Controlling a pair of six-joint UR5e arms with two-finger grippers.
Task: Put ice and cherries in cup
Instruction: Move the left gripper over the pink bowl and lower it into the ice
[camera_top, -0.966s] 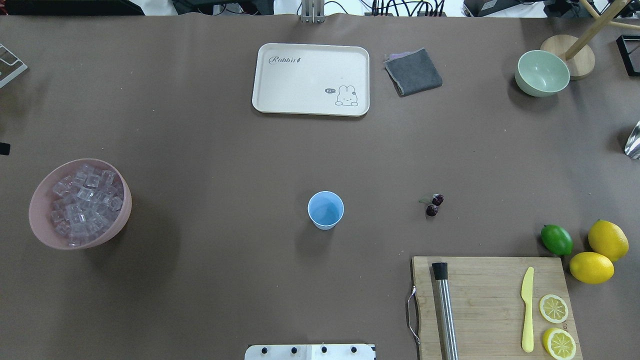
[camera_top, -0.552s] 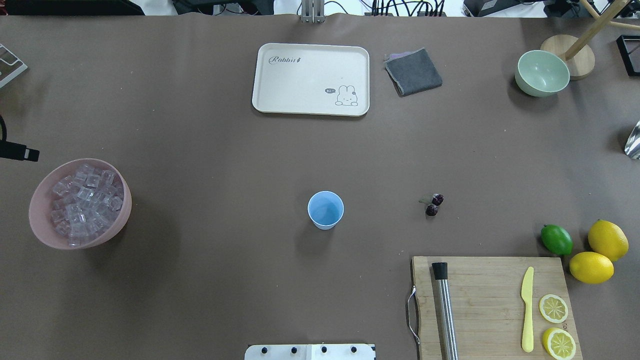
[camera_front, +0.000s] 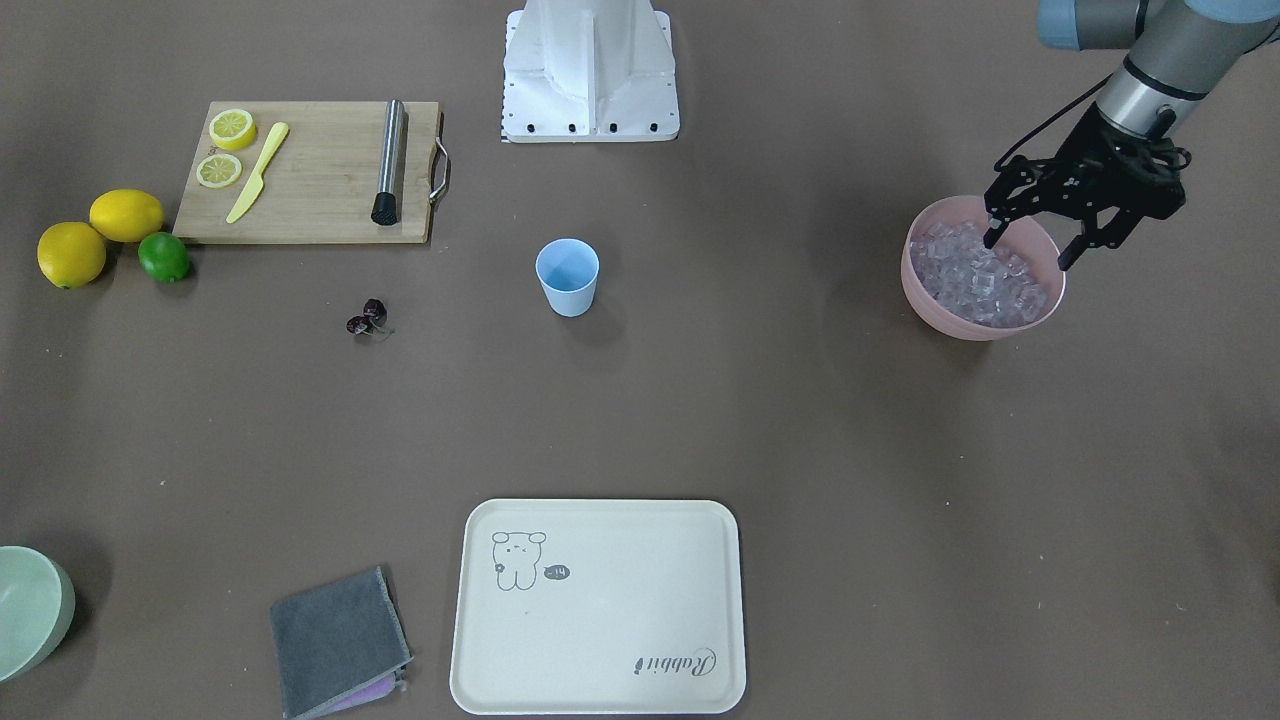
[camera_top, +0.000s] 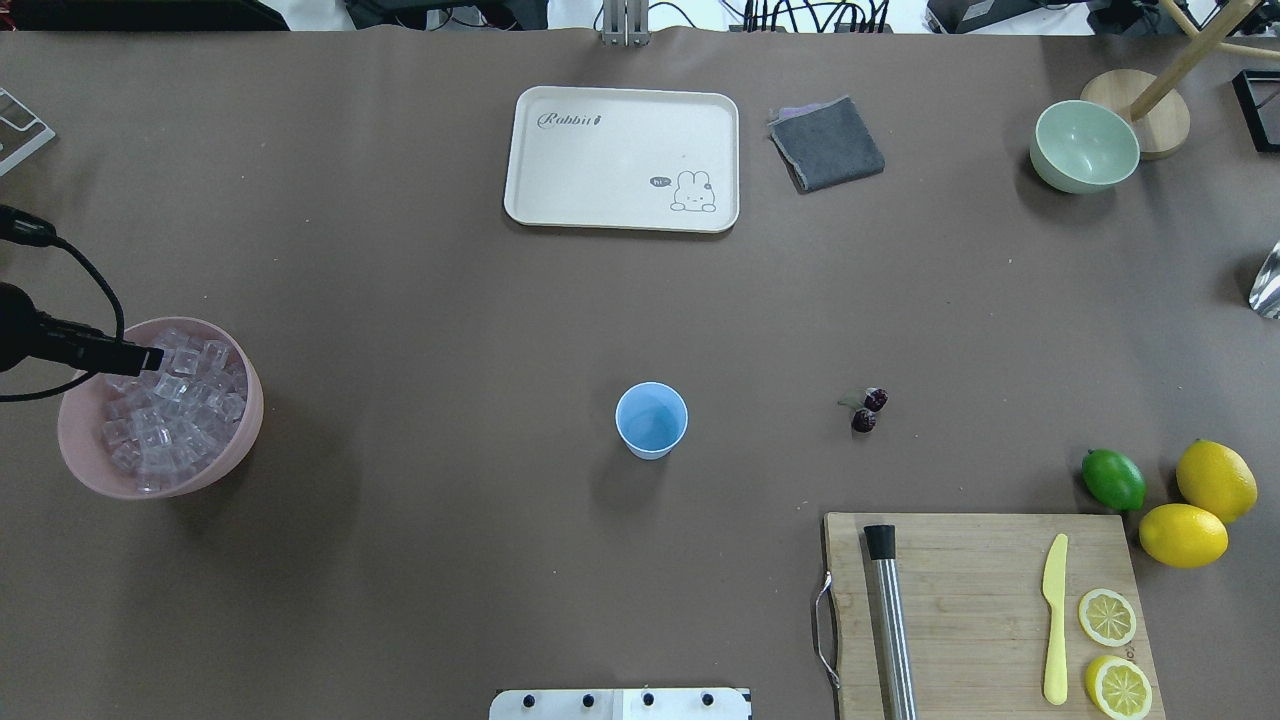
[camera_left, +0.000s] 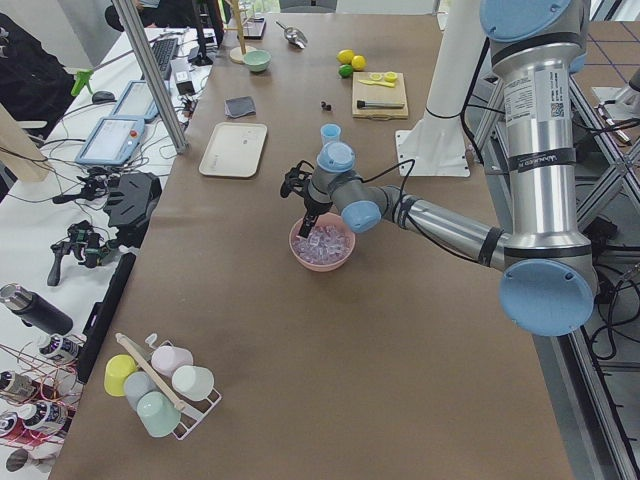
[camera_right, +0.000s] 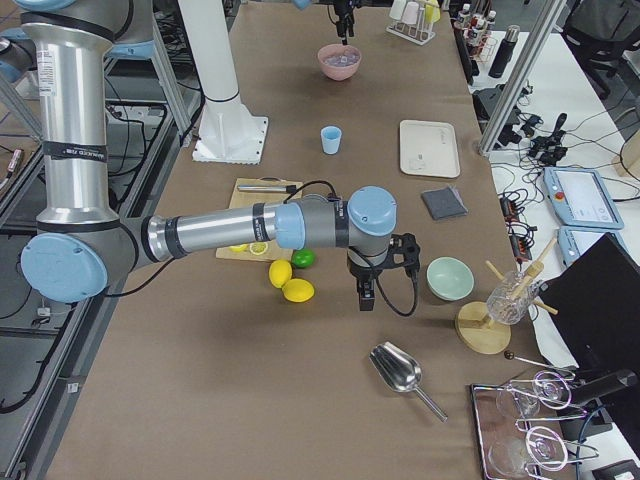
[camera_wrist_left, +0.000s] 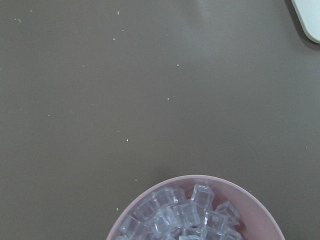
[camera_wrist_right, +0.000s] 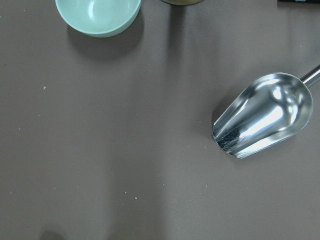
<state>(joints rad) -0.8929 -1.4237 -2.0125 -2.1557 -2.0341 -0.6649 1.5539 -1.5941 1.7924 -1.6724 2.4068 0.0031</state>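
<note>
The ice (camera_front: 975, 280) fills a wide pink bowl (camera_front: 960, 328) at the robot's left; it also shows in the overhead view (camera_top: 170, 410) and the left wrist view (camera_wrist_left: 185, 217). My left gripper (camera_front: 1028, 250) is open and empty, its tips just above the ice at the bowl's rim; one finger (camera_top: 140, 356) shows in the overhead view. The light-blue cup (camera_top: 651, 418) stands upright mid-table. The cherries (camera_top: 868, 410) lie to its right. My right gripper (camera_right: 365, 295) hangs over the table between the lemons and the green bowl; I cannot tell whether it is open or shut.
A cream tray (camera_top: 622, 158), a grey cloth (camera_top: 826, 143) and a pale green bowl (camera_top: 1084, 146) lie at the far side. A cutting board (camera_top: 985, 610) holds a metal muddler, a yellow knife and lemon slices. A lime (camera_top: 1113, 479) and two lemons sit beside it. A metal scoop (camera_wrist_right: 262, 115) lies by my right gripper.
My left gripper has come in from the overhead view's left edge and now reaches over the pink bowl's rim and the ice. Cup and cherries have not moved.
</note>
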